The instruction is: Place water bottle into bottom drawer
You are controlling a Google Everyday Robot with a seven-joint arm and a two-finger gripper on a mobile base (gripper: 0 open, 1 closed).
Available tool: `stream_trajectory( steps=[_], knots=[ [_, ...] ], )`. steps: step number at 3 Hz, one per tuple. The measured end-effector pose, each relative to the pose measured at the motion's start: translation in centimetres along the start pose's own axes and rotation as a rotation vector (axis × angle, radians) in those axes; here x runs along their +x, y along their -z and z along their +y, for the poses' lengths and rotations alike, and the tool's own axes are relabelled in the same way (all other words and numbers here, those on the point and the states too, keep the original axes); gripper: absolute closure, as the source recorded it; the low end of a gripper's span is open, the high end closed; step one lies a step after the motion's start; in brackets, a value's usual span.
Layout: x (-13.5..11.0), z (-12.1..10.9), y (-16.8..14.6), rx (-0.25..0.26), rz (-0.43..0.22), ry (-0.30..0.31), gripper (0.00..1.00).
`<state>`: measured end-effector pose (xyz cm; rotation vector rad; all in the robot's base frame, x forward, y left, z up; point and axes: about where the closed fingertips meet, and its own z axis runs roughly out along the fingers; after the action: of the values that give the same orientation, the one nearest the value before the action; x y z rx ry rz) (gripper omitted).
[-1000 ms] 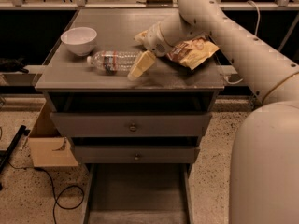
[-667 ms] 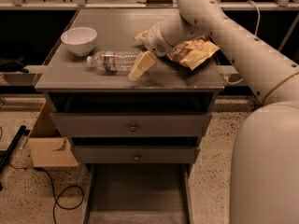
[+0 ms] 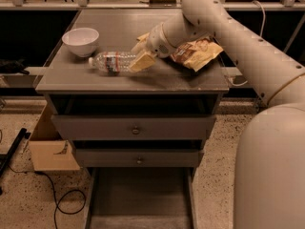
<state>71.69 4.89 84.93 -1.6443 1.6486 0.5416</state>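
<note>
Grasp step: the hand is at the bottle on the desk, with the drawer open below.

The big pale arm (image 3: 238,42) reaches in from the right over the desk (image 3: 190,82), and the bottom drawer (image 3: 143,199) stands pulled out at floor level. A snack bag (image 3: 200,54) lies beside the wrist and a white bowl (image 3: 81,39) sits at the left. The water bottle (image 3: 112,61) lies on its side between them, cap toward the bowl, near the front edge. The hand (image 3: 135,56) is at the bottle's base end; it has been closing, but I cannot tell whether it is clenched. Next, I'd judge, comes a firm hold, a lift clear of the front edge, then a move down past the two upper drawers.
</note>
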Motion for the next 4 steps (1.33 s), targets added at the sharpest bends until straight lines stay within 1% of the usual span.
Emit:
stream_trajectory(
  steps=[2,3,4],
  knots=[
    [0.0,0.0,-0.01,0.0,0.0,0.0,0.94],
    [0.0,0.0,-0.01,0.0,0.0,0.0,1.0],
    [0.0,0.01,0.01,0.0,0.0,0.0,1.0]
  ],
)
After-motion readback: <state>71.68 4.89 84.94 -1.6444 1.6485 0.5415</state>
